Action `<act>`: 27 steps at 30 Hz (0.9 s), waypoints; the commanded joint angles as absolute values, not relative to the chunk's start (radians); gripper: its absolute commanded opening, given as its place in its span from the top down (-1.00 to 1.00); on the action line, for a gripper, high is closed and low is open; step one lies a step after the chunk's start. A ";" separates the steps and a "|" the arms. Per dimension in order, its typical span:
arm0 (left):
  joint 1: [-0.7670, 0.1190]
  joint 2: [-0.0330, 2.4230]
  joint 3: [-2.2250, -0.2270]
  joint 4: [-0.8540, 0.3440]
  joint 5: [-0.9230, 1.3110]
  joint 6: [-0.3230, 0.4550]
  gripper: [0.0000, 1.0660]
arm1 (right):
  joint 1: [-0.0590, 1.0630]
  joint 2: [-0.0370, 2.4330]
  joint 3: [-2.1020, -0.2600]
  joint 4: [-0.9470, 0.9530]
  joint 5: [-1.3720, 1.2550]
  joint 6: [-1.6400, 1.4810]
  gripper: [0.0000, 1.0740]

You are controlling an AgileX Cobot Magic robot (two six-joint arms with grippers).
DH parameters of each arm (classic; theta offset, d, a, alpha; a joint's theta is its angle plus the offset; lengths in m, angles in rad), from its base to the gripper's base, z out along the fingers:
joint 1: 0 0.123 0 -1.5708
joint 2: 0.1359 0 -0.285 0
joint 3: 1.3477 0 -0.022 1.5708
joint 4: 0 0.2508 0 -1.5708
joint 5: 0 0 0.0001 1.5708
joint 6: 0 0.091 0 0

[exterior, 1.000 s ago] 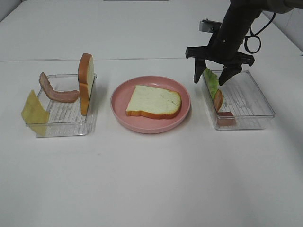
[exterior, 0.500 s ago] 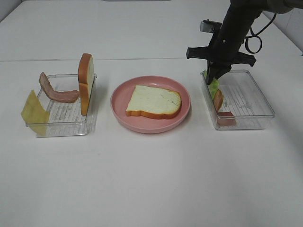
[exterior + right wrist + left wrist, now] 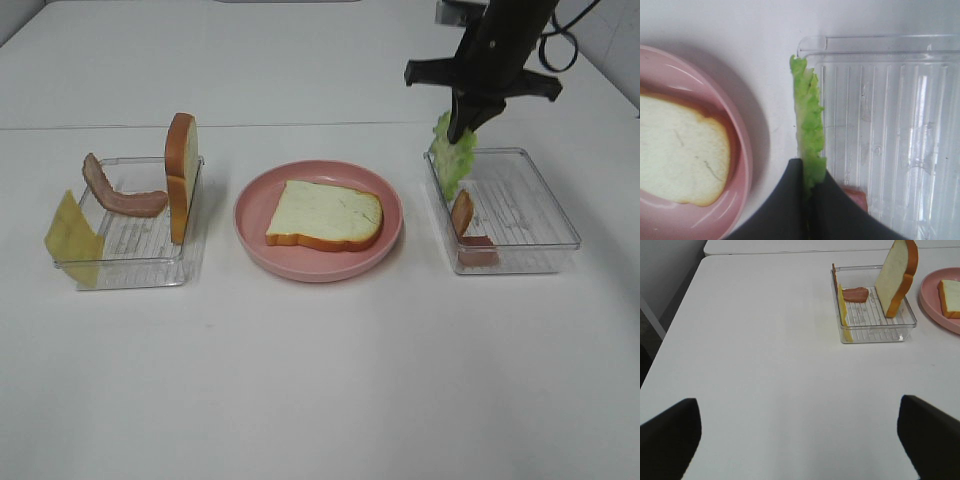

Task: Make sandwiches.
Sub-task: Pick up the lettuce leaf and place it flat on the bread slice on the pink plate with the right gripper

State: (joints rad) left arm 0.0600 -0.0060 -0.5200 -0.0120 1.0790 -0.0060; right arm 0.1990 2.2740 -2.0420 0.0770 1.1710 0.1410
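Where right tool (image 3: 810,172) pinches it, lettuce (image 3: 808,120) is hidden.

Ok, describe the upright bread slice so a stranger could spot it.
From the central pink plate, look to the clear tray on the left arm's side. The bread slice stands on edge by the wall nearest the plate, orange-brown crust up; the other slice lies flat on the plate.
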 commanded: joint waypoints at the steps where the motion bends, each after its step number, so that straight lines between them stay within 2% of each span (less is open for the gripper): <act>1: 0.061 -0.020 -0.517 -0.020 1.075 -0.009 -0.89 | 0.198 2.195 -2.050 0.077 1.186 0.146 1.00; 6: 0.061 -0.020 -0.517 -0.020 1.075 -0.009 -0.89 | 0.200 2.151 -2.050 0.224 1.182 0.103 1.00; 7: 0.061 -0.020 -0.517 -0.020 1.075 -0.009 -0.89 | 0.203 2.154 -2.050 0.327 1.166 0.071 1.00; 10: 0.061 -0.020 -0.517 -0.020 1.075 -0.009 -0.89 | 0.211 2.158 -2.050 0.366 1.152 0.060 1.00; 12: 0.061 -0.020 -0.517 -0.020 1.075 -0.009 -0.89 | 0.256 2.173 -2.050 0.437 1.079 0.052 1.00; 20: 0.061 -0.020 -0.517 -0.020 1.075 -0.009 -0.89 | 0.380 2.240 -2.050 0.480 1.008 0.049 1.00; 27: 0.061 -0.020 -0.517 -0.019 1.075 -0.009 -0.89 | 0.444 2.304 -2.050 0.495 0.982 0.050 1.00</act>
